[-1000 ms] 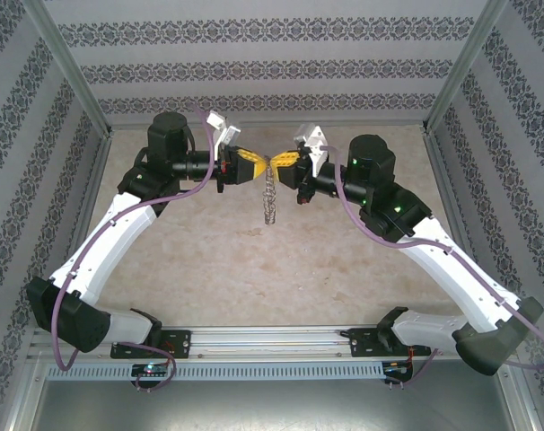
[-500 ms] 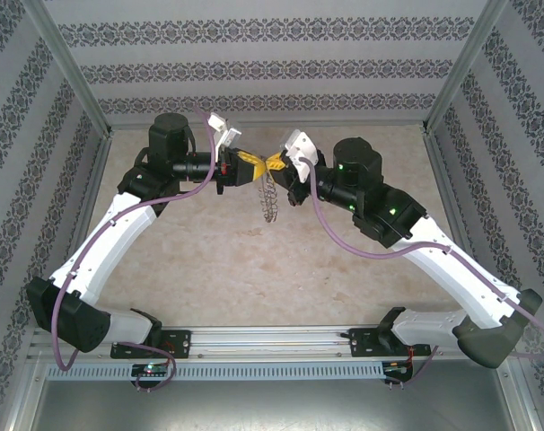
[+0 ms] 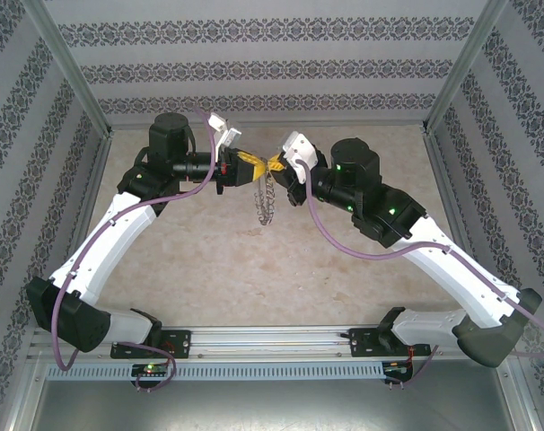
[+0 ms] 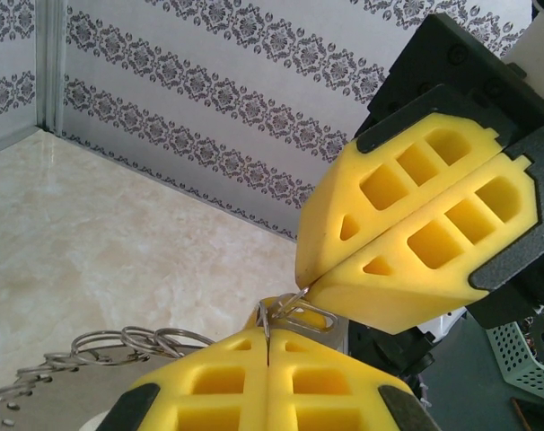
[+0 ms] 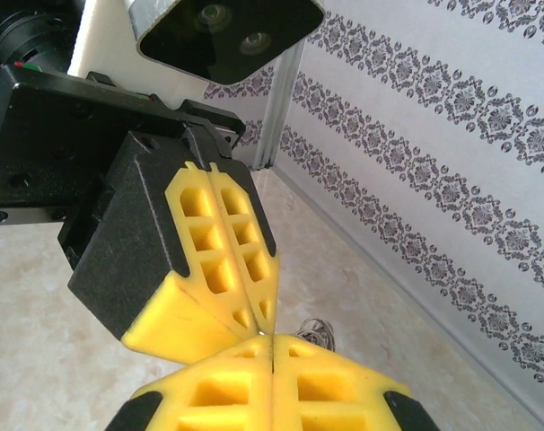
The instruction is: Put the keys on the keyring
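At upper centre of the top view, the yellow-fingered left gripper (image 3: 257,168) and right gripper (image 3: 276,164) meet tip to tip, both closed; the grey jagged metal keyring (image 3: 266,199) hangs from their junction, lengthwise down-frame.

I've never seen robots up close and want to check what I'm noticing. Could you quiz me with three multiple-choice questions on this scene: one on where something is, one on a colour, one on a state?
1. Where is the keyring?
A) flat on the table
B) dangling under where the left claw and right claw meet tip to tip
C) on the rail by the arm bases

2. What colour are the claw fingers?
A) yellow
B) blue
C) red

3. How do the two claws stand?
A) both wide open
B) both shut
C) one open, one shut

Answers:
1 B, the top view shows it hanging beneath the meeting tips.
2 A, both wrist views show yellow fingers.
3 B, each pair of fingers is pressed together with no gap.
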Available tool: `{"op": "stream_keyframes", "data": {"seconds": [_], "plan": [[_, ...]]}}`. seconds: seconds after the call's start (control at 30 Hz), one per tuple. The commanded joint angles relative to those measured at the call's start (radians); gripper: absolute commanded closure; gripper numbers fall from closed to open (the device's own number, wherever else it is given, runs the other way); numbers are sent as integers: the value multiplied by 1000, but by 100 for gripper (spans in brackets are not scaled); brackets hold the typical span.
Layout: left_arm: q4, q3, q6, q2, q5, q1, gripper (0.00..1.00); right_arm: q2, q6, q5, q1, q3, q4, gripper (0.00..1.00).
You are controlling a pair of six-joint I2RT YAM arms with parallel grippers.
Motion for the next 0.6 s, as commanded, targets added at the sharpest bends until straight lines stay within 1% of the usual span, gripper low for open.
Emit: {"op": "stream_keyframes", "data": {"seconds": [0.0, 0.1, 0.23, 0.57], "plan": [[18, 41, 24, -10, 36, -5, 100, 17, -9, 49, 9, 29, -3, 100], [21, 37, 23, -14, 36, -7, 100, 34, -19, 64, 11, 50, -23, 100], [13, 35, 29, -14, 35, -6, 100, 22, -16, 79, 13, 39, -3, 100], [24, 31, 30, -8, 38, -6, 100, 6, -6, 63, 13, 27, -2, 100]]}}
